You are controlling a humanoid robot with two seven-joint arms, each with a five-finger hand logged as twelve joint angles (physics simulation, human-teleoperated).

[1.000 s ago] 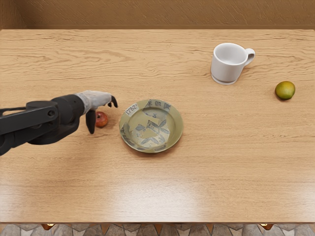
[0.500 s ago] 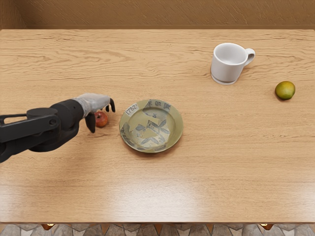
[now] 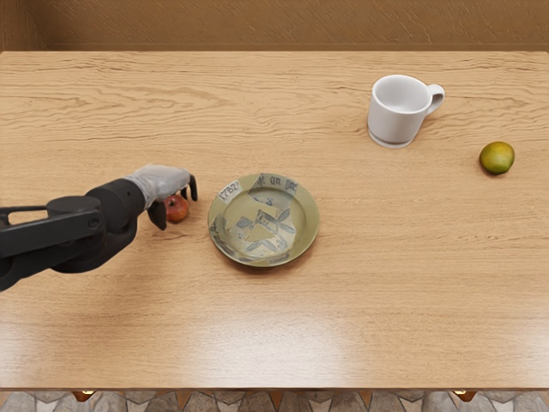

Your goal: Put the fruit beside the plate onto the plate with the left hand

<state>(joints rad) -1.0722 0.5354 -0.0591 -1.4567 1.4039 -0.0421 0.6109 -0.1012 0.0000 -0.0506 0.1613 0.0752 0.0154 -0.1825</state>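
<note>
Reaching in from the nine o'clock edge of the table (image 3: 360, 309), the robot's dark left arm (image 3: 60, 232) lies low across the wood and ends in a pale grey left hand (image 3: 159, 182). That hand sits right over the small red fruit (image 3: 177, 209). Its fingers (image 3: 192, 187) are bent downward in a loose half-curl, arched over the fruit's far side at about twelve to one o'clock, while the dark-tipped thumb (image 3: 159, 216) hangs down at the fruit's eight o'clock. The hand forms an open cage around the fruit rather than a closed grip. From where I stand the thumb seems to sit just against the fruit's skin, though the angle is too shallow to be sure of contact.

The red fruit rests on the bare wood, just beside the plate (image 3: 304, 236) at the plate's nine o'clock, close to its rim and not on it. The plate is olive green with a blue-grey pattern and lies flat near the middle of the table.

At the plate's one o'clock, well apart from it, a white mug (image 3: 396, 110) stands upright with its handle turned toward two o'clock. A yellow-green fruit (image 3: 497, 157) sits alone at the mug's four o'clock, near the table's three o'clock edge.
</note>
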